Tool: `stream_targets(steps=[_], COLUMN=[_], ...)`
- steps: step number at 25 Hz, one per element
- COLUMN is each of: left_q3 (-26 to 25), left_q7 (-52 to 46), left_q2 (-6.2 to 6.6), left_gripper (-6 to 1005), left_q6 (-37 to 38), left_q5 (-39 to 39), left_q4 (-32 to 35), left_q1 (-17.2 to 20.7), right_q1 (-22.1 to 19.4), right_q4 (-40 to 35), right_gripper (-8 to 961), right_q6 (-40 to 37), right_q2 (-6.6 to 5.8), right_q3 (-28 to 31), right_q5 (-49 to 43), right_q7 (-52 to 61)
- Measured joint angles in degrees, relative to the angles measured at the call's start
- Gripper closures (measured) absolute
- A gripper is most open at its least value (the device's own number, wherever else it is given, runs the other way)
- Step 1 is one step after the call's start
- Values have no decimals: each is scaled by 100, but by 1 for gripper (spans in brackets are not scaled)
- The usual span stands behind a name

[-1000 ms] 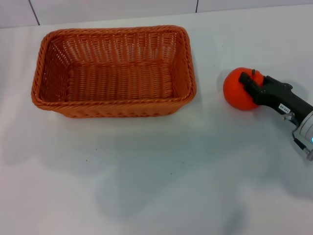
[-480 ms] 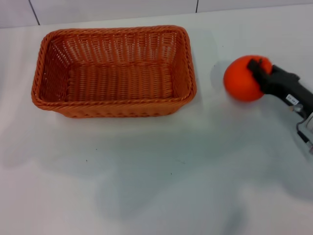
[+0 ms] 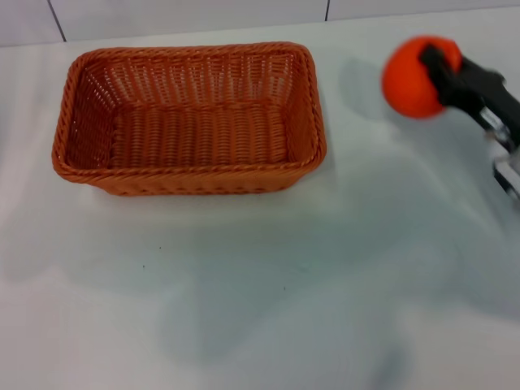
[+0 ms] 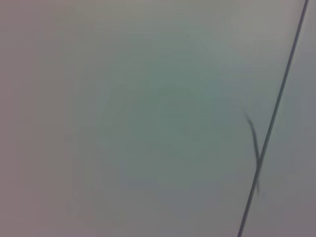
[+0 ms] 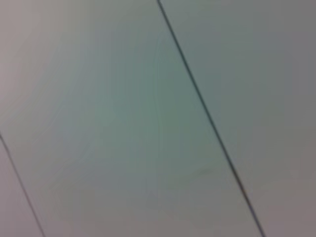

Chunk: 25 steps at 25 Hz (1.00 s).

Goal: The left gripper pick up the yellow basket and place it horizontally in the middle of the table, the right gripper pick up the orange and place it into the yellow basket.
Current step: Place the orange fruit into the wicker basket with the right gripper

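Note:
The basket, orange-brown woven wicker, lies lengthwise across the table at the upper left of the head view, and nothing lies in it. My right gripper is shut on the orange and holds it in the air above the table, to the right of the basket. The left gripper is out of view. Both wrist views show only a plain pale surface with dark seam lines.
A tiled wall edge runs along the back of the table. The orange's shadow falls on the white top between the basket and the orange.
My right gripper has lifted the orange off the table; in the head view it has moved up and slightly to the right. The basket has not moved.

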Motion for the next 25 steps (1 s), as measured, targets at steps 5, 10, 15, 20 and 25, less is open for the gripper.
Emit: stream_targets(steps=[5, 10, 15, 20, 25], left_q3=[3, 4, 38, 51, 54], left_q7=[0, 13, 125, 142, 147], left_q2=[0, 1, 7, 9, 9], left_gripper=[110, 110, 111, 112, 113], left_q6=[-3, -6, -44, -104, -115], left_q5=[0, 18, 38, 41, 44], left_q4=[-41, -106, -197, -270, -273], left_q1=[-18, -28, -44, -64, -91], right_q1=[535, 945, 1338, 1556, 1705], right_q4=[-256, -582, -615, -570, -566], right_gripper=[823, 854, 863, 856, 850], right_q6=[204, 683, 1020, 1219, 1390], right_q2=[-20, -13, 8, 46, 59], right_q3=[-245, -832, -1374, -1890, -2481], right_q5=[-81, -85, -89, -92, -91], right_q7=[381, 596, 752, 909, 1212])
